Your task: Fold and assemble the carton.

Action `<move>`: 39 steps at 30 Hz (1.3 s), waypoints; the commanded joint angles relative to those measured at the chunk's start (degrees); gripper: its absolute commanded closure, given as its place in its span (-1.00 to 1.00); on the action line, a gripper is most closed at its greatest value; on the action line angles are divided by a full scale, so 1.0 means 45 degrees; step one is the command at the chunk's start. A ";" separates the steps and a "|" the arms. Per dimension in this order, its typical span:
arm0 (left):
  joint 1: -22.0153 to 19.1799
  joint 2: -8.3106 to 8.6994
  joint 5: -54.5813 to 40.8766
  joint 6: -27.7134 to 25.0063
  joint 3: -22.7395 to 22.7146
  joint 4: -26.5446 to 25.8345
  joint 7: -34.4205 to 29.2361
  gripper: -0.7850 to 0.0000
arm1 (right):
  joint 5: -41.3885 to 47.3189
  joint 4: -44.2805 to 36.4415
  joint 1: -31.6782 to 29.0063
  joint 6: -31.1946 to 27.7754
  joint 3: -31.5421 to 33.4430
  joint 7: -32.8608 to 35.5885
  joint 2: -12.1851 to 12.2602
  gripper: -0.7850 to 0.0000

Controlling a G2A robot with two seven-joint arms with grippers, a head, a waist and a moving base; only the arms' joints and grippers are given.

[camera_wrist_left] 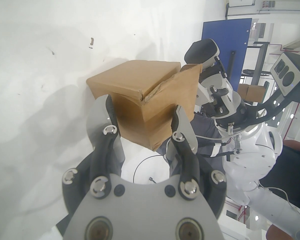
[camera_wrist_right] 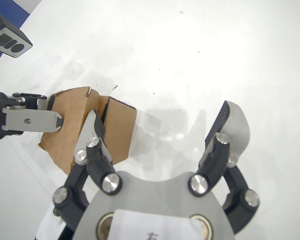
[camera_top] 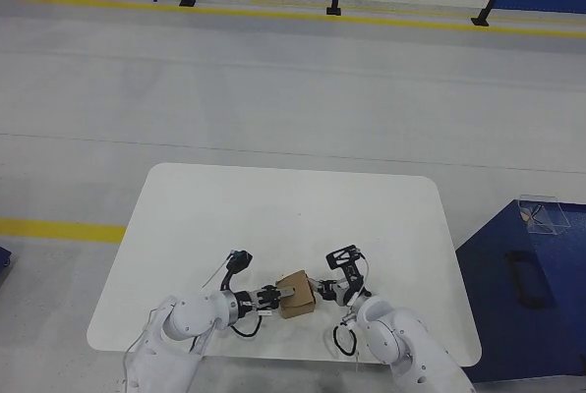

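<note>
The left gripper (camera_wrist_left: pixel 140 106) holds the carton (camera_top: pixel 295 293) tight by 2 sides. The carton is near the front edge of the table (camera_top: pixel 273 206), between the 2 grippers. The right gripper (camera_wrist_right: pixel 162 112) is wide open and holds nothing, but 1 finger (camera_wrist_right: pixel 96 126) touches the carton's far side, next to a loose flap (camera_wrist_left: pixel 187 88). I cannot tell if the carton sits on the table or hangs just over it. 1 corner (camera_wrist_left: pixel 146 96) looks ripped and bent, so I think a hard squeeze could crush it more. A hard push from the right finger might turn the carton in the grip or slide past the flap and not fold it. If the carton slips, it may drop off the table, since the edge is close. The table is white with round corners and a few small dark marks (camera_wrist_left: pixel 91 42). The floor (camera_top: pixel 273 88) is pale grey with yellow lines (camera_top: pixel 47 230). A blue box (camera_top: pixel 539 285) stands at the right with a clear box (camera_top: pixel 543 213) on top.
</note>
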 commanded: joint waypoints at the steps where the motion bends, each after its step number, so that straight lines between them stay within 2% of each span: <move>1: -0.0023 0.0020 -0.0003 0.0026 0.0048 0.0009 0.0024 0.00 | -0.0014 0.0015 0.0018 0.0028 -0.0013 0.0011 -0.0014 -1.00; 12: -0.0035 0.0145 -0.0022 0.0111 0.0239 -0.0034 0.0207 -0.06 | -0.0017 0.0039 0.0027 0.0151 0.0078 0.0037 -0.0068 -1.00; 19: 0.0005 0.0224 0.0000 0.0152 0.0350 -0.0121 0.0371 -0.17 | -0.0051 0.0030 -0.0045 0.0177 0.0186 -0.0031 -0.0086 -1.00; 25: -0.0032 0.0281 0.0211 0.0399 0.0545 -0.0158 0.0410 -0.11 | 0.0136 -0.0116 -0.0164 0.0260 0.0315 -0.0302 -0.0115 -1.00; 28: -0.0049 0.0300 0.0277 0.0555 0.0660 -0.0181 0.0512 -0.11 | 0.0392 -0.0473 -0.0443 -0.0304 0.0458 -0.0634 -0.0086 -1.00; 32: -0.0021 0.0342 0.0243 0.0575 0.0659 -0.0255 0.0579 -0.11 | -0.0362 -0.0544 -0.0627 -0.0525 0.0382 -0.0345 -0.0031 -1.00; 33: 0.0004 0.0359 0.0225 0.0557 0.0635 -0.0299 0.0599 -0.15 | -0.0567 -0.0468 -0.0598 -0.0427 0.0299 -0.0232 -0.0039 -1.00; 34: 0.0036 0.0376 0.0206 0.0534 0.0607 -0.0342 0.0619 -0.36 | -0.0776 -0.0363 -0.0534 -0.0283 0.0203 -0.0117 -0.0055 -1.00; 35: 0.0078 0.0394 0.0169 0.0530 0.0556 -0.0401 0.0692 -0.82 | -0.0884 -0.0247 -0.0457 -0.0094 0.0116 -0.0053 -0.0081 -1.00; 36: 0.0153 0.0412 0.0121 0.0516 0.0484 -0.0495 0.0833 -1.00 | -0.0919 -0.0141 -0.0370 0.0080 0.0039 -0.0019 -0.0112 -1.00; 39: 0.0638 0.0493 0.0080 0.0362 0.0147 -0.1083 0.1547 -1.00 | -0.0717 -0.0028 -0.0195 0.0240 -0.0070 0.0016 -0.0182 -1.00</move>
